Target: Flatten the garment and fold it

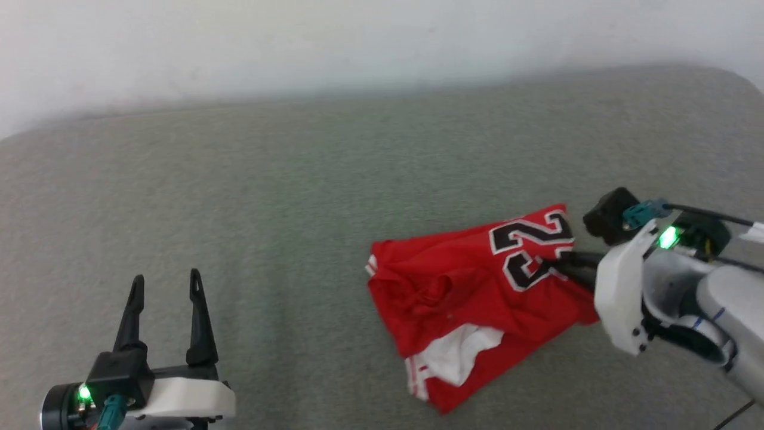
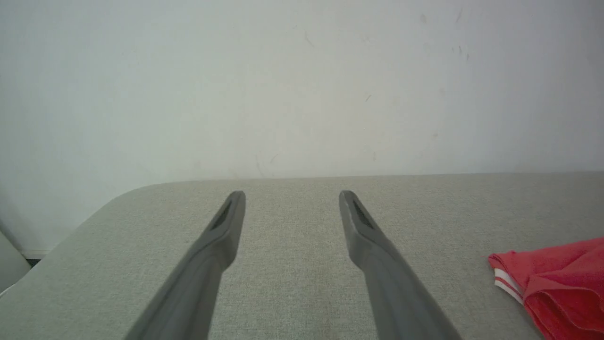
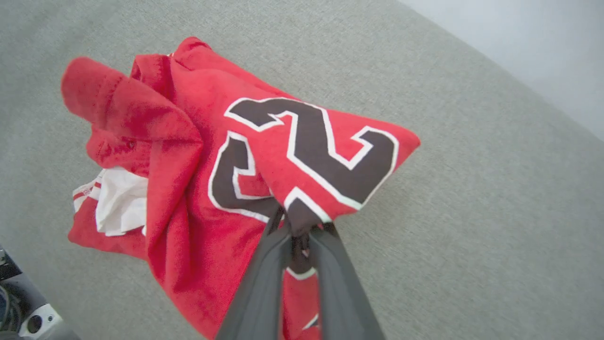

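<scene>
The task is at its very start. The garment [image 1: 465, 298], a red jersey T-shirt, lies in a crumpled heap on the grey fabric surface [image 1: 268, 197], toward the robot's right and nearer its front edge than the white wall [image 1: 358, 42] behind. Nothing is flat yet. The body is bunched in deep folds, one white sleeve [image 1: 462, 352] with its striped trim pokes out from under a red layer at the near side, and the black, white-outlined number [image 1: 531, 248] is creased across itself, so only part of it reads.

The right gripper [image 3: 299, 231] has its two dark fingers pinched together on a fold of the cloth right at the number. In the right wrist view that corner is drawn into a raised peak above the surface, while the rest of the shirt sags away below it. This looks like the first pull to open the heap.

The left gripper [image 1: 167, 286] sits well apart from the shirt at the lower left, fingers spread wide with nothing between them, pointing at the wall.

Almost everything is left to do. The shirt must be spread out, the sleeves and hem freed and smoothed, probably with both arms, and then folded. No fold that counts toward the finished shape can be seen.
</scene>
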### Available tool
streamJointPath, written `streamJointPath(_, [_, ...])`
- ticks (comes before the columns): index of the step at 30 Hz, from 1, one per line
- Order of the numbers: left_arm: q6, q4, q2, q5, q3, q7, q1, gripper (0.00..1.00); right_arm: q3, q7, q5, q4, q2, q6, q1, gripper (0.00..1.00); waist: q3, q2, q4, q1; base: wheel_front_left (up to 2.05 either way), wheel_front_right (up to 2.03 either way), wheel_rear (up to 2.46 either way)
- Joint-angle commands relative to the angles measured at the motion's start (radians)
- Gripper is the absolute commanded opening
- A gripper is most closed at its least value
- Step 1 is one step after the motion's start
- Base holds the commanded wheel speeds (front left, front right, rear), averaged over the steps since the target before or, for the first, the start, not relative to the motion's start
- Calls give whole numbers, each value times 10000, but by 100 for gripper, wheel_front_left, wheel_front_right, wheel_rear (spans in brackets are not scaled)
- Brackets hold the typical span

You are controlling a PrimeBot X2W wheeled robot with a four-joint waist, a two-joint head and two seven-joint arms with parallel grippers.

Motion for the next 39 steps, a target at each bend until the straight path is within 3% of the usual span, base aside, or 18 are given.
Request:
streamJointPath(1, [-21,-122,-13,56,82,-49,1,100,97,-129,-260,-17,-248,-9,-397,0,153,-1,-1220,0,0,0,0])
streamJointPath(7, [12,-504,113,218,199,-49,-182,100,429,-478,-1157,405,-825,-9,-1486,0,880,-1,-2492,0,0,0,0])
streamJointPath(12, [-39,-779,417,347,237,-49,-509,100,264,-910,-1649,1561,-1041,-9,-2237,0,1710,-1,-3060,0,0,0,0])
streamJointPath(21, [-119,-1304,853,469,120,-49,-1151,100,-345,-1911,-2728,4195,-1005,-9,-3225,0,2993,-1,-3107,0,0,0,0])
streamJointPath(37, [-16,-2277,1261,455,-91,-49,-1881,100,-2640,-3933,-4230,9098,-1,-9,-4281,0,4428,-1,-2774,0,0,0,0])
streamJointPath(38, [3,-2274,1263,448,-100,-49,-1888,100,-2769,-4071,-4299,9320,123,-9,-4292,20,4423,-1,-2763,0,0,0,0])
streamJointPath(39, [20,-2250,1261,436,-109,-49,-1896,100,-2889,-4217,-4380,9532,236,-9,-4309,90,4385,-1,-2746,0,0,0,0])
